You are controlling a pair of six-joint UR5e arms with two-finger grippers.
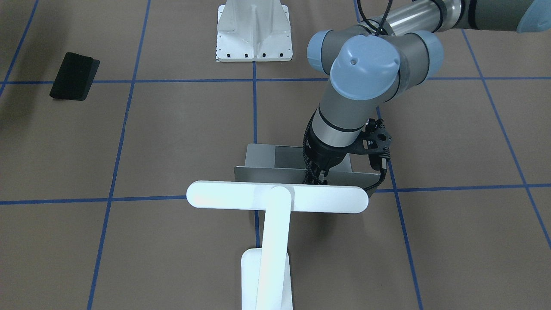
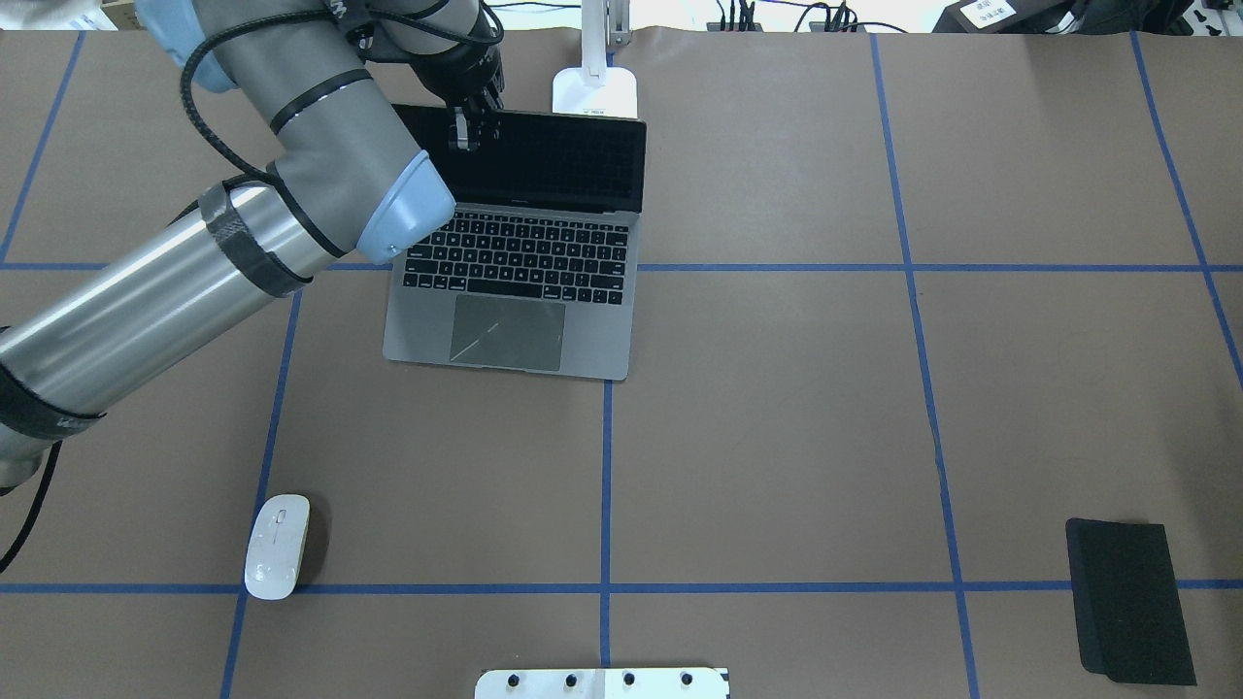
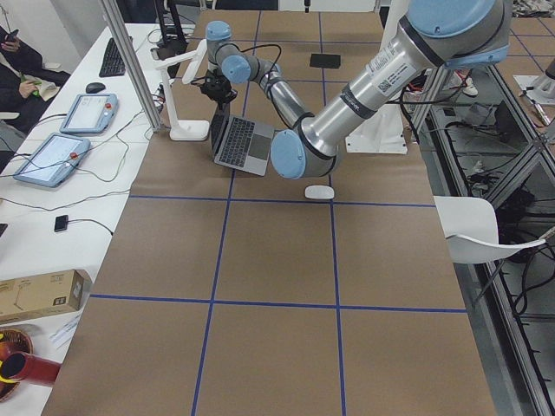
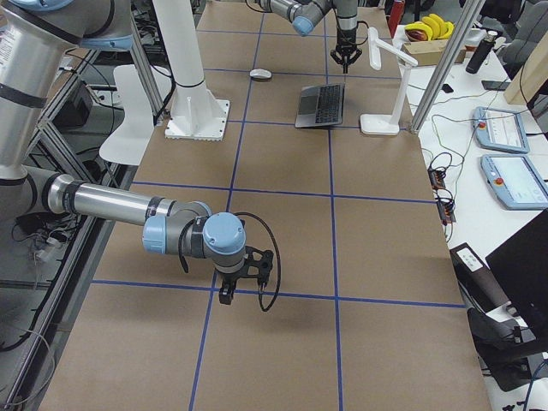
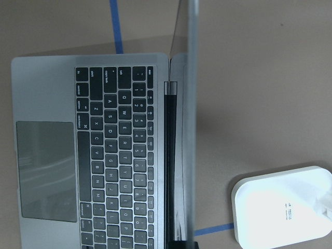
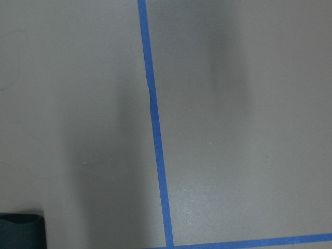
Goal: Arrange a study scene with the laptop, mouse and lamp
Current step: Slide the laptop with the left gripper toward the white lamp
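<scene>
Laptop (image 2: 524,282), one, open, one mouse (image 2: 277,547), one lamp (image 1: 275,198), left claw (image 1: 317,178) gripping it

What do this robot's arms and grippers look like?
Both arms have silver tubes, grey joints and pale blue caps. The left arm has black bands and a braided black cable running to the black left gripper. The right arm ends in a black right gripper with a looped cable.

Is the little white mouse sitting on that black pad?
No, the mouse lies on the bare table at the overhead view's left, while the black pad lies far off at its right.
</scene>
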